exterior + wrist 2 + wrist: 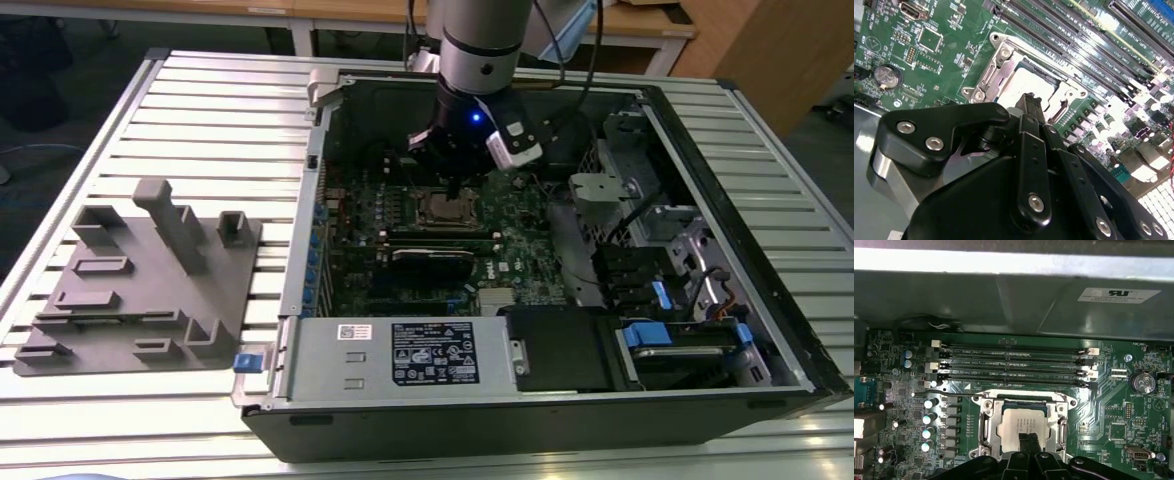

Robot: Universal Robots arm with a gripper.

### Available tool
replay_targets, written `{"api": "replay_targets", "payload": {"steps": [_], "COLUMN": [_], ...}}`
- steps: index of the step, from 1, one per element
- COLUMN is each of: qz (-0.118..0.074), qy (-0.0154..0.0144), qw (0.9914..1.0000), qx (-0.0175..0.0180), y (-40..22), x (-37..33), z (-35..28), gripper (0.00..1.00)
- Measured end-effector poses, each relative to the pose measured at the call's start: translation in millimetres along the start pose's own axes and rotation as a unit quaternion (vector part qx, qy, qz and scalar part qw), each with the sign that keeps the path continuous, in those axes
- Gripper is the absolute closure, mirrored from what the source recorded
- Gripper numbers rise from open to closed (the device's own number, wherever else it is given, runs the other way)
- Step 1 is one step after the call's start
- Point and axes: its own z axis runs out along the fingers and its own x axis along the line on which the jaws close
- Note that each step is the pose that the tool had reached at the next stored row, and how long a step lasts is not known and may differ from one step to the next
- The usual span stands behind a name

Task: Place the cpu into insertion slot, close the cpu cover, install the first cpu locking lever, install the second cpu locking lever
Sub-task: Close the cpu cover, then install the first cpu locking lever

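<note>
Hovering end effector (1029, 442) over socketed cpu (1021, 421)

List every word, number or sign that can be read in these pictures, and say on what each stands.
Black label on the silvery box, exterior view: print too small to read.
White sticker on the case wall, first wrist view: a dark mark, a reversed R and a U, and fine lines too small to read.
White lettering on the green circuit board, first wrist view: too small to read.
Green circuit board, exterior view: "DELL".
</note>
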Motion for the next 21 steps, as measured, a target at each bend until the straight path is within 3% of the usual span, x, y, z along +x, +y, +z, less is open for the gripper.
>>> {"api": "replay_targets", "payload": {"steps": [9, 21], "qz": [0.000, 0.000], "qy": [0.0000, -0.0001], "qw": [1.00000, 1.00000], "qx": [0.0000, 0.0000], "y": [-0.2, -0.1], "x": [0.3, 0.3], "z": [5.2, 3.1], "gripper": [0.89, 0.89]}}
